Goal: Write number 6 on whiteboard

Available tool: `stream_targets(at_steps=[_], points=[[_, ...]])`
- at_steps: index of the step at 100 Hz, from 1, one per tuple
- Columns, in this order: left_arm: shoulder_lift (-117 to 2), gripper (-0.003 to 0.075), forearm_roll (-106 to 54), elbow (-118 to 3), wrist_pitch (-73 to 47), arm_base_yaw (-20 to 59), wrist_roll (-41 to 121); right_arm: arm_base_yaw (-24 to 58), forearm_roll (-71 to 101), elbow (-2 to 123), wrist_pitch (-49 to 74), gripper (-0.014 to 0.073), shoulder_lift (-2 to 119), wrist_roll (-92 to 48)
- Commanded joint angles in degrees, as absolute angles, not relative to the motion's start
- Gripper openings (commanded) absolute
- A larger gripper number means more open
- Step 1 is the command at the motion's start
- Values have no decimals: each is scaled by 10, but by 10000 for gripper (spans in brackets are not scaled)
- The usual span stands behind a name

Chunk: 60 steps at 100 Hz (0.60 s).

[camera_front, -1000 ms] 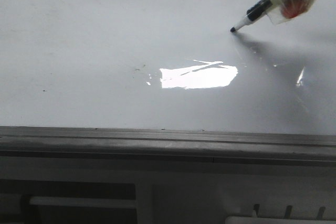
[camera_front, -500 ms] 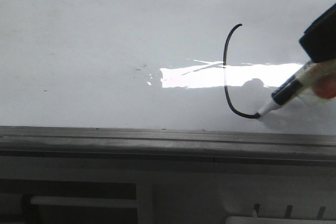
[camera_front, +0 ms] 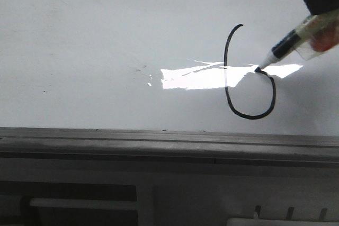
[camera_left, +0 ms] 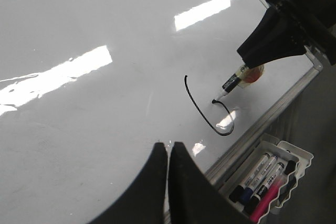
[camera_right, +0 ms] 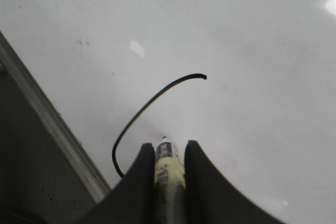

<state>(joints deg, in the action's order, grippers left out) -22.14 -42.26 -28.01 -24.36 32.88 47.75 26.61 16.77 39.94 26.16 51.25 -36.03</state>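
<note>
Currently right gripper [camera_right: 169, 163] jaws clamp the marker [camera_front: 288, 42], tip touching the whiteboard [camera_front: 95, 41] at the number 6 [camera_front: 247, 78], loop's upper right, just above the board's near rim. Left gripper [camera_left: 169, 171] jaws closed together, empty, hovering over the board.

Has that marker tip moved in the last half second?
Yes. The marker tip has gone up, away from the grey rim toward the light glare, curling the number 6 loop round.

lab/office: whiteboard [camera_left: 105, 35], marker tray [camera_left: 294, 153]
</note>
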Motion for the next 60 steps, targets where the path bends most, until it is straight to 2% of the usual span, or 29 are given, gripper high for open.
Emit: stream_targets(at_steps=[1, 35, 60], points=[[-228, -19, -443, -296, -218, 327, 473, 285, 159, 417, 217, -64, 533, -360], [-228, -19, -443, -296, -239, 327, 473, 301, 160, 417, 202, -64, 554, -360], [-228, 2, -453, -296, -239, 327, 473, 348, 162, 478, 285, -64, 499, -360]])
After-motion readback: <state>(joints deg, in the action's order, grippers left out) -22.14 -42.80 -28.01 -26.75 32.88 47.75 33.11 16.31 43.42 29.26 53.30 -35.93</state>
